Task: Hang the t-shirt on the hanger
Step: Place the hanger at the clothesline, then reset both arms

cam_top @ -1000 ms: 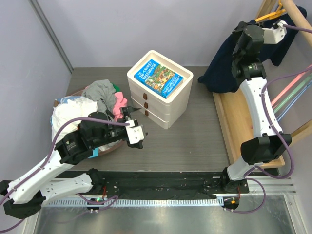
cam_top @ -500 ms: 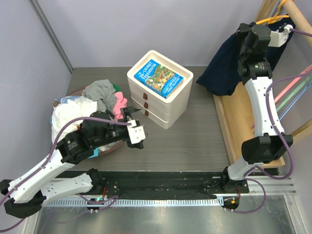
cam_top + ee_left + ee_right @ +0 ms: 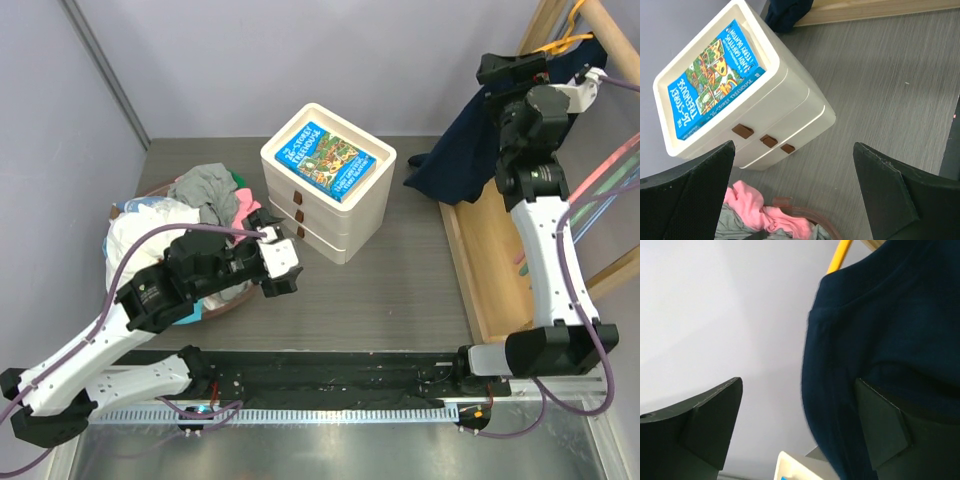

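Note:
The navy t-shirt (image 3: 455, 155) hangs from the orange-yellow hanger (image 3: 562, 41) at the top right, and its lower part drapes toward the table. My right gripper (image 3: 512, 68) is raised beside the t-shirt's upper part and stands open. In the right wrist view the t-shirt (image 3: 880, 340) fills the right side. Its edge falls between the spread fingers, close to the right one, and the hanger (image 3: 840, 255) shows above. My left gripper (image 3: 283, 258) hovers open by the laundry pile with nothing in it (image 3: 794, 160).
A white drawer unit (image 3: 345, 215) with a blue book (image 3: 325, 160) on top stands mid-table. A basket of mixed clothes (image 3: 190, 215) sits at the left. A wooden rack (image 3: 485, 250) with pink and green rods (image 3: 600, 180) runs along the right.
My right gripper has opened and let go of the t-shirt, and the arm has moved a little. The t-shirt now hangs narrower. The left gripper has shifted slightly.

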Controlling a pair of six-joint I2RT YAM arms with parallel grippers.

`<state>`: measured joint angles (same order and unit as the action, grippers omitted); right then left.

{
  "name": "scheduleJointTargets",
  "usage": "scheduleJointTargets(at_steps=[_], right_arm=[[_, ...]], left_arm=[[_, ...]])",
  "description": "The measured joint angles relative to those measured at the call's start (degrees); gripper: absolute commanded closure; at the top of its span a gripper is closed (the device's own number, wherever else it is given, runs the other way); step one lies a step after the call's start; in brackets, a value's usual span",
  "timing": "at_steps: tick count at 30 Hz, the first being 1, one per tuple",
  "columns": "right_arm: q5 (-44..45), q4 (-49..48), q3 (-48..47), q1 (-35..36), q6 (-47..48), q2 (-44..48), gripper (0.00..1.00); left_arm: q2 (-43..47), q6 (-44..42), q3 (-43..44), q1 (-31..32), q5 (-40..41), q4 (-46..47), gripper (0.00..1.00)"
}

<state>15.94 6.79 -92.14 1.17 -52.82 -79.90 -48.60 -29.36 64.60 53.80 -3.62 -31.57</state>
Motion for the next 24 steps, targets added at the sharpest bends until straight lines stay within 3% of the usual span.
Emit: scheduleJointTargets(at_steps=[9, 15, 20, 24], right_arm=[[-3.98, 0.72, 8.83, 4.96, 6.29, 16.26, 0.0], [-7.78, 2.16, 11.65, 9.46, 12.98, 22.43, 0.0], [-20.55, 6.6, 13.92, 10.12, 23.56, 25.35, 0.0], [-31.8, 15.47, 14.16, 10.38, 33.31, 27.21, 0.0]], left_arm=[[2.43, 7.93, -1.03, -5.97, -0.04, 0.02, 0.0], [4.85, 14.38, -1.84, -11.47, -1.18, -0.04, 0.0], [6.54, 20.39, -1.81, -17.88, -2.12, -1.55, 0.0], [5.22, 23.61, 2.47, -22.8, -2.08, -10.56, 0.0]])
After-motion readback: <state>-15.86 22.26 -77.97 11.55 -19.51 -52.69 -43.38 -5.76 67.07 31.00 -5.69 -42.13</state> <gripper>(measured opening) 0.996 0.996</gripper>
